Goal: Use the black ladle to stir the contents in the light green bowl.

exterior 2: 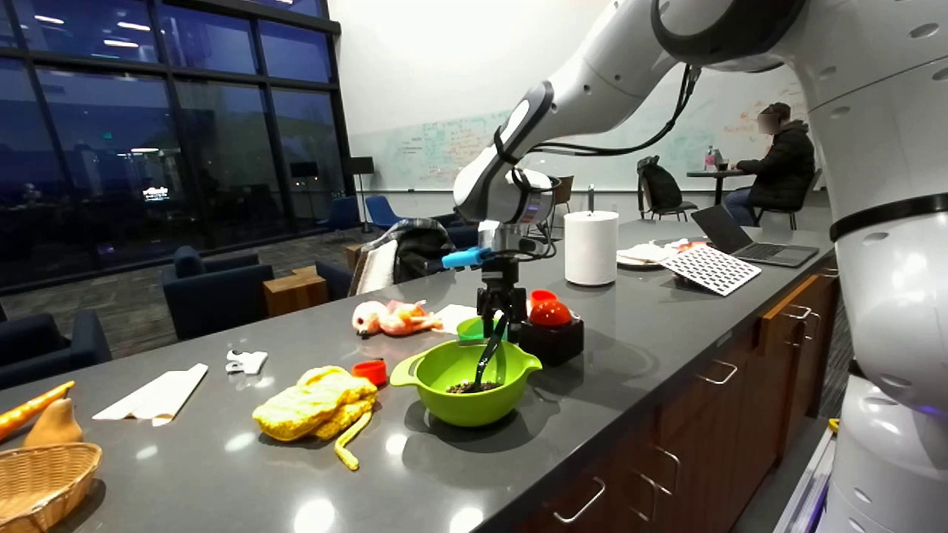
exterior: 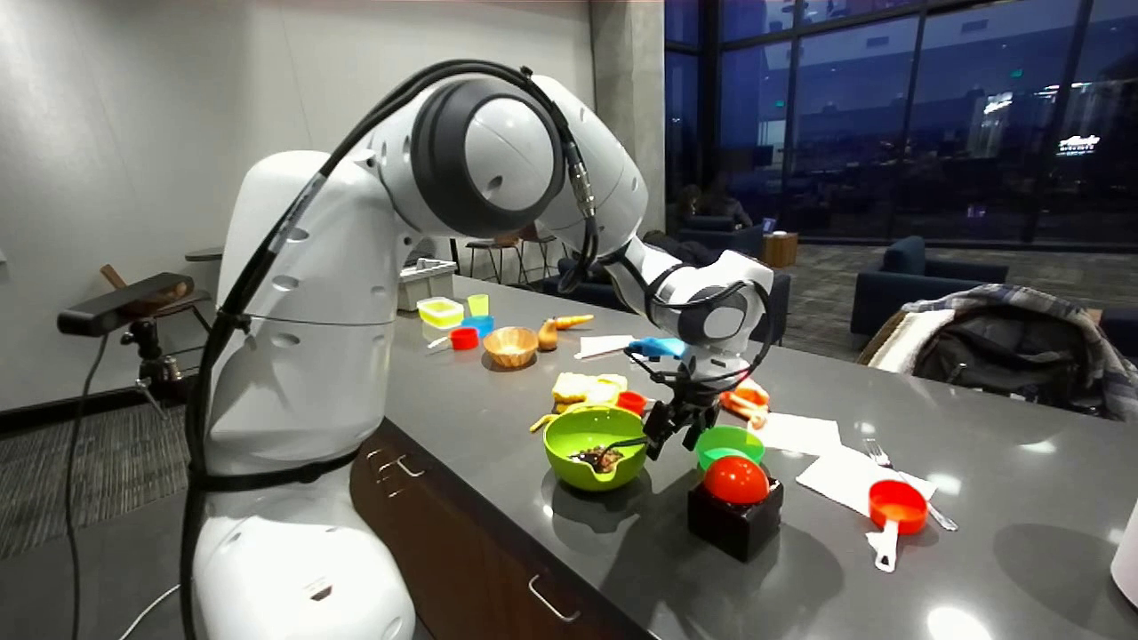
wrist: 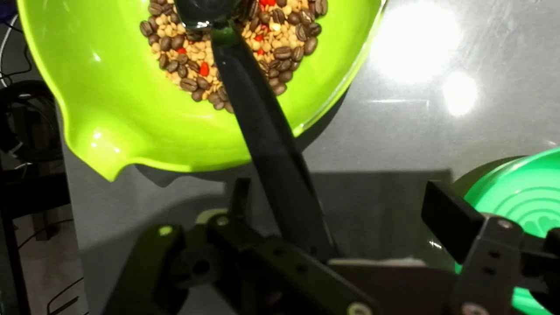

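In the wrist view the black ladle rests with its scoop in the light green bowl, its handle leaning out over the rim. Coffee beans mixed with tan and red bits make up the contents, partly covered by the scoop. My gripper is open, with the handle running between its fingers, close to the left one and well apart from the right. Whether the handle touches the left finger I cannot tell. Both exterior views show the gripper beside the bowl, low over the counter.
Close by the gripper stand a small green bowl and a black square container bearing a red ball. A yellow cloth and a red cup lie on the bowl's far side. The counter edge runs near the bowl.
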Robot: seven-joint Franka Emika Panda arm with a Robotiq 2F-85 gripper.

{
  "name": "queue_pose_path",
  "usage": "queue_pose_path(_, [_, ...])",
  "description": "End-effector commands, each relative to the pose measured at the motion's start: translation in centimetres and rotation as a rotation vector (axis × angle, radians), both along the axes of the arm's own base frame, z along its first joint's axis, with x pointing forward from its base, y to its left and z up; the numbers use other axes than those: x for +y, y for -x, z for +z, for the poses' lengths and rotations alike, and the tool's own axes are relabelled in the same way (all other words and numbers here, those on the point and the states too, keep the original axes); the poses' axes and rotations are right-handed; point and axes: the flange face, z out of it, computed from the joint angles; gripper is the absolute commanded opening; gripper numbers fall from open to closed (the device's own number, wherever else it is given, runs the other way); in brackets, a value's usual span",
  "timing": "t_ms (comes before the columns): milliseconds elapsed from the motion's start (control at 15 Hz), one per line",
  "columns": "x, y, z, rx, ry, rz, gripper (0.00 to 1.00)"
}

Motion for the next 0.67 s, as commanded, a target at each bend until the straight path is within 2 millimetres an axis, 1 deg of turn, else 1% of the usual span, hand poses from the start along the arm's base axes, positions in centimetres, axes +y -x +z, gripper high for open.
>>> queue_pose_path(0, [1.1,2.4,2.5,-0.017,0.054,-0.026,1.0])
queue_pose_path(200, [1.8,3.1,3.5,-0.013,0.106,-0.011,1.0])
queue_pose_path(533, [3.1,3.7,3.7,-0.032,0.188,-0.027,1.0])
queue_pose_path(600, [2.5,2.7,3.1,-0.012,0.163,-0.007,1.0])
